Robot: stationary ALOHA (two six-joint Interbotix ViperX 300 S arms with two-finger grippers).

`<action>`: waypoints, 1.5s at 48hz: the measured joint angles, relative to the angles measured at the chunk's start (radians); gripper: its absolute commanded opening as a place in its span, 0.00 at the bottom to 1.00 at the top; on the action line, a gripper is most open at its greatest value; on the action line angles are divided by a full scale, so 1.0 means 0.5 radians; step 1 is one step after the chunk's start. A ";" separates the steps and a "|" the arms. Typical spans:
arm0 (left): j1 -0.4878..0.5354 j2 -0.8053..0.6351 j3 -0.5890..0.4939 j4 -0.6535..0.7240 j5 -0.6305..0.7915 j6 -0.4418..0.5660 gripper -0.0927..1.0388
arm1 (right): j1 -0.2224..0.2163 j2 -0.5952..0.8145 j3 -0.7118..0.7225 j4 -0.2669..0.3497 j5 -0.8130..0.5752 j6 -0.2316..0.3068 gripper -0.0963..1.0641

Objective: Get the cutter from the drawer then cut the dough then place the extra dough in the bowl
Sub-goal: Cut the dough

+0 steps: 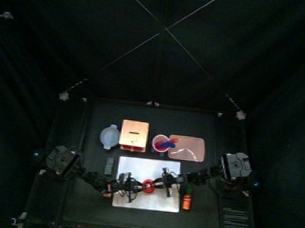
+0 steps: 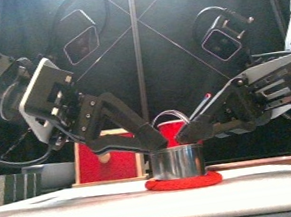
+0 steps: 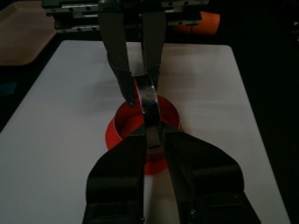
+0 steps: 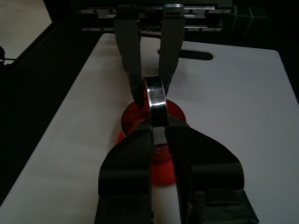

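Blue-grey with two small handles, the bowl [image 1: 109, 135] sits just behind the left back corner of the white cutting board [image 2: 67, 210], clear of its edge. The extra dough is meant to end up in it. Beside the bowl, also behind the board, stands the wooden box [image 1: 135, 135].

Over the board's middle, the left gripper [image 3: 146, 118] reaches in from the board's left side. Its jaws are drawn narrow and pinched on bright metal of the cutter [image 2: 180, 162]. Whether they hold the rim or the strap handle, I cannot tell.

The cutter stands upright at the board's centre, on the red dough [image 2: 183, 182], which shows as a low band all round its foot. The cutter is probably light, rigid and smooth, so it could slip or twist in a pinch. A hold low on the wall, one gripper on each side, looks steadier than one on the flat metal strap handle.

The dough looks soft and a little tacky. The outer ring is likely to sag, stretch or tear, so it is best nipped across the band at its outer edge and peeled up slowly.

The right gripper [image 4: 155, 118] comes in from the board's right side, opposite the left one. Its jaws are just as narrow and closed on the same cutter.

Behind the board's right half lies the pink tray [image 1: 195, 150].
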 measured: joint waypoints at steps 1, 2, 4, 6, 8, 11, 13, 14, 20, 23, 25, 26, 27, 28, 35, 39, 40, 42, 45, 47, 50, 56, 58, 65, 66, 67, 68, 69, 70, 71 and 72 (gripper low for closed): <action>-0.003 0.003 -0.003 -0.003 0.000 -0.003 0.58 | 0.000 0.006 0.000 0.012 0.000 -0.003 0.43; -0.006 0.009 -0.006 -0.009 0.003 -0.003 0.58 | 0.006 0.018 -0.003 0.025 -0.003 -0.003 0.43; -0.006 0.012 -0.006 -0.015 0.003 -0.003 0.58 | 0.012 0.040 0.000 0.058 -0.009 0.000 0.43; -0.006 0.012 -0.006 -0.018 0.012 -0.006 0.57 | 0.015 0.052 0.000 0.089 -0.009 0.000 0.43; -0.006 0.012 -0.009 -0.021 0.025 -0.006 0.57 | 0.018 0.055 0.000 0.110 -0.009 0.000 0.43; -0.006 0.012 -0.009 -0.021 0.040 -0.003 0.57 | 0.025 0.055 0.000 0.135 -0.009 0.000 0.43; -0.006 0.012 -0.009 -0.021 0.046 -0.003 0.57 | 0.025 0.055 0.000 0.138 -0.009 -0.003 0.43; -0.006 0.012 -0.009 -0.021 0.052 -0.003 0.57 | 0.025 0.055 0.000 0.141 -0.009 -0.003 0.43; -0.006 0.009 -0.009 -0.025 0.052 -0.003 0.57 | 0.025 0.055 -0.003 0.141 -0.009 -0.003 0.43; -0.006 0.009 -0.009 -0.028 0.064 -0.006 0.57 | 0.025 0.055 -0.003 0.141 -0.009 -0.003 0.43; -0.006 0.009 -0.009 -0.037 0.080 -0.006 0.57 | 0.025 0.055 -0.003 0.141 -0.009 -0.003 0.43; -0.006 0.009 -0.009 -0.037 0.089 -0.006 0.57 | 0.025 0.055 -0.003 0.144 -0.009 -0.003 0.43; -0.009 0.009 -0.009 -0.043 0.092 -0.006 0.57 | 0.025 0.055 -0.003 0.144 -0.009 -0.003 0.43; -0.009 0.012 -0.009 -0.049 0.095 -0.006 0.57 | 0.025 0.052 -0.006 0.144 -0.009 -0.003 0.43; -0.015 0.009 -0.012 -0.092 0.160 -0.003 0.57 | 0.037 0.018 -0.018 0.144 0.046 -0.009 0.43; -0.015 0.009 -0.012 -0.120 0.230 -0.003 0.57 | 0.037 0.012 -0.018 0.147 0.064 -0.009 0.43; -0.018 0.009 -0.012 -0.120 0.239 -0.003 0.57 | 0.037 0.012 -0.021 0.147 0.064 -0.009 0.43; -0.018 0.009 -0.012 -0.123 0.258 -0.006 0.57 | 0.037 0.012 -0.021 0.147 0.064 -0.012 0.43; -0.018 0.009 -0.012 -0.123 0.267 -0.003 0.57 | 0.037 0.012 -0.025 0.144 0.064 -0.012 0.43; -0.018 0.009 -0.012 -0.123 0.270 -0.003 0.57 | 0.037 0.012 -0.025 0.147 0.064 -0.012 0.43; -0.018 0.006 -0.015 -0.123 0.270 -0.006 0.57 | 0.037 0.009 -0.025 0.147 0.064 -0.012 0.43; -0.006 -0.031 -0.021 -0.126 0.270 -0.006 0.59 | 0.034 -0.018 -0.031 0.129 0.092 -0.018 0.44; 0.009 -0.058 -0.018 -0.126 0.273 0.003 0.59 | 0.034 -0.040 -0.037 0.098 0.114 -0.018 0.44; 0.095 -0.187 -0.006 -0.049 0.307 0.104 0.61 | 0.028 -0.107 -0.071 0.064 0.267 -0.012 0.48; 0.098 -0.193 0.000 -0.040 0.307 0.120 0.61 | 0.028 -0.114 -0.077 0.064 0.295 -0.012 0.49; 0.107 -0.206 0.006 -0.028 0.310 0.138 0.62 | 0.028 -0.120 -0.089 0.061 0.322 -0.012 0.51; 0.114 -0.218 0.006 -0.015 0.316 0.153 0.63 | 0.028 -0.120 -0.095 0.058 0.337 -0.012 0.53; 0.120 -0.227 0.006 -0.003 0.322 0.169 0.64 | 0.028 -0.120 -0.107 0.058 0.356 -0.012 0.54; 0.126 -0.233 0.006 0.015 0.334 0.190 0.65 | 0.028 -0.126 -0.114 0.058 0.377 -0.015 0.57; 0.129 -0.236 0.003 0.025 0.337 0.199 0.67 | 0.028 -0.132 -0.120 0.055 0.396 -0.012 0.58; 0.135 -0.236 -0.006 0.040 0.337 0.215 0.69 | 0.028 -0.132 -0.129 0.055 0.411 -0.012 0.61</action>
